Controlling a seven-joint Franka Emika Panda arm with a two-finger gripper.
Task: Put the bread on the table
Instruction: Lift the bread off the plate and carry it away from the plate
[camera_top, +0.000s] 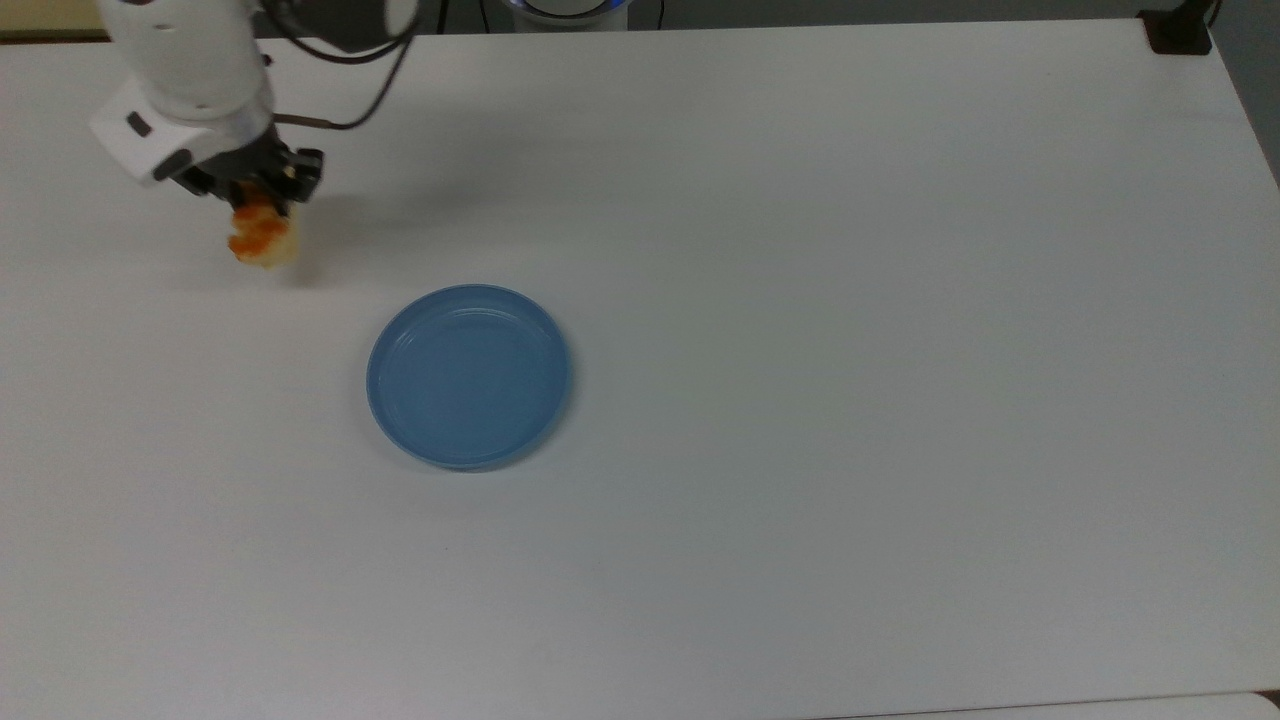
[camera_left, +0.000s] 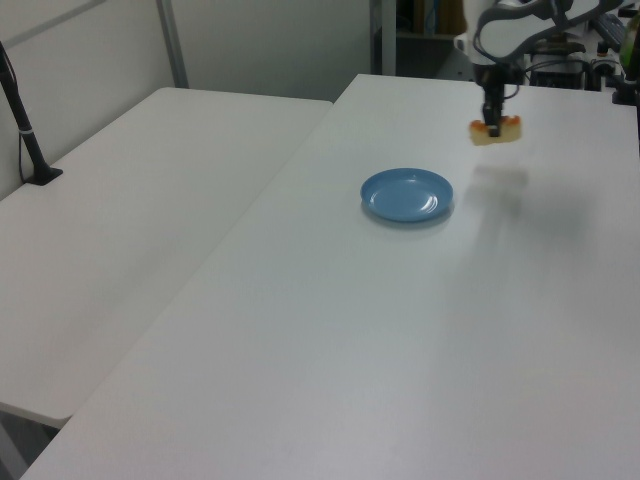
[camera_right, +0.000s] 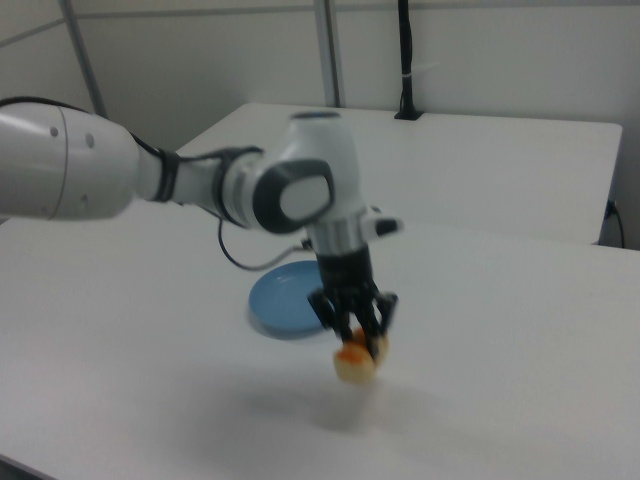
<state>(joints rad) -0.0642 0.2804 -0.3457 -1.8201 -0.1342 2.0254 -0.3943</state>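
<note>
The bread (camera_top: 262, 236) (camera_left: 496, 131) (camera_right: 356, 362), a small pale loaf with orange stripes, hangs in the air above the white table (camera_top: 850, 300) (camera_left: 330, 330) (camera_right: 520, 330). My gripper (camera_top: 255, 195) (camera_left: 493, 122) (camera_right: 356, 332) is shut on the bread from above. In the top view it is at the upper left, well away from the round blue plate (camera_top: 468, 376) (camera_left: 406, 194) (camera_right: 288, 292), which has nothing on it. In the left view the bread's shadow falls on the table just below it.
A second white table (camera_left: 130, 230) adjoins on the left view's left, with a black post (camera_left: 25, 130) on it. A black clamp (camera_top: 1178, 30) sits at the top view's upper right corner.
</note>
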